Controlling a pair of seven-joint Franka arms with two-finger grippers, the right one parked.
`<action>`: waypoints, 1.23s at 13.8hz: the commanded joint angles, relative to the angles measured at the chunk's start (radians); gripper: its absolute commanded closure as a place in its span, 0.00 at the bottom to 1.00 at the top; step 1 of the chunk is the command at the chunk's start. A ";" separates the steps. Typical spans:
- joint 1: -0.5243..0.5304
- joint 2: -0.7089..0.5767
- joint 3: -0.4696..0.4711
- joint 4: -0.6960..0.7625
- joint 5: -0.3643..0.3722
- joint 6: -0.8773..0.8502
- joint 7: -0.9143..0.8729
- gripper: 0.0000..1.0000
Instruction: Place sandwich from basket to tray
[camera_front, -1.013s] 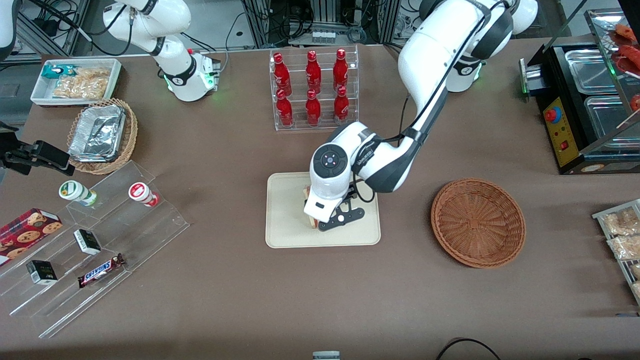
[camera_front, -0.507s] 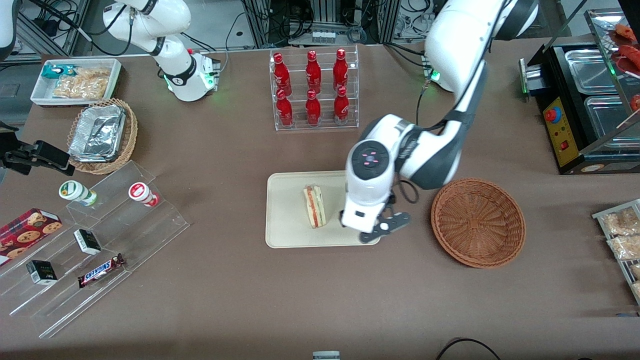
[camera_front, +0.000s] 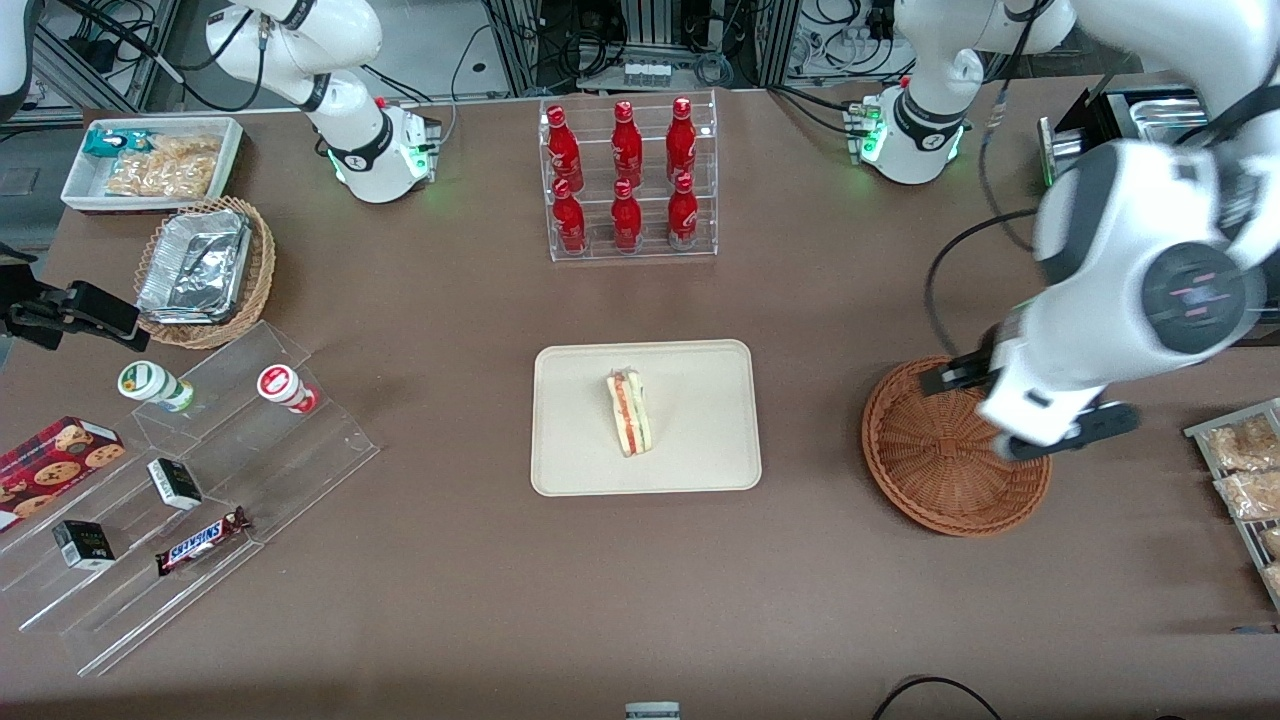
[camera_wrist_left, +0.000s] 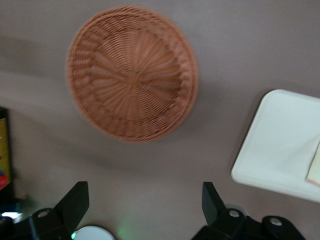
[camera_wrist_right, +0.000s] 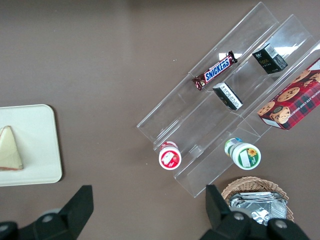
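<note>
The sandwich (camera_front: 630, 412) is a pale wedge with red and green filling. It lies on the cream tray (camera_front: 700, 430) near the table's middle. The round reddish-brown basket (camera_front: 935, 450) sits beside the tray, toward the working arm's end, and holds nothing. My left gripper (camera_front: 1035, 425) hangs high over the basket's rim, well away from the sandwich. In the left wrist view the gripper (camera_wrist_left: 144, 202) is open, with only bare table between its fingertips (camera_wrist_left: 75, 200). That view also shows the basket (camera_wrist_left: 132, 75), a corner of the tray (camera_wrist_left: 280, 145) and an edge of the sandwich (camera_wrist_left: 315, 167).
A clear rack of red bottles (camera_front: 627, 180) stands farther from the front camera than the tray. A stepped acrylic shelf (camera_front: 200, 480) with snacks, a tan basket of foil containers (camera_front: 205, 270) and a white bin (camera_front: 150, 160) lie toward the parked arm's end. A black appliance (camera_front: 1170, 230) and bagged snacks (camera_front: 1245, 470) flank the basket.
My gripper let go of the sandwich on the tray, then rose and swung toward the working arm's end, passing above the basket. The sandwich stays on the tray.
</note>
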 joint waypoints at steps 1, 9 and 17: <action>0.082 -0.102 -0.010 -0.051 -0.018 -0.096 0.102 0.00; 0.389 -0.274 -0.238 -0.134 0.008 -0.178 0.227 0.00; 0.387 -0.307 -0.255 -0.169 0.040 -0.126 0.189 0.00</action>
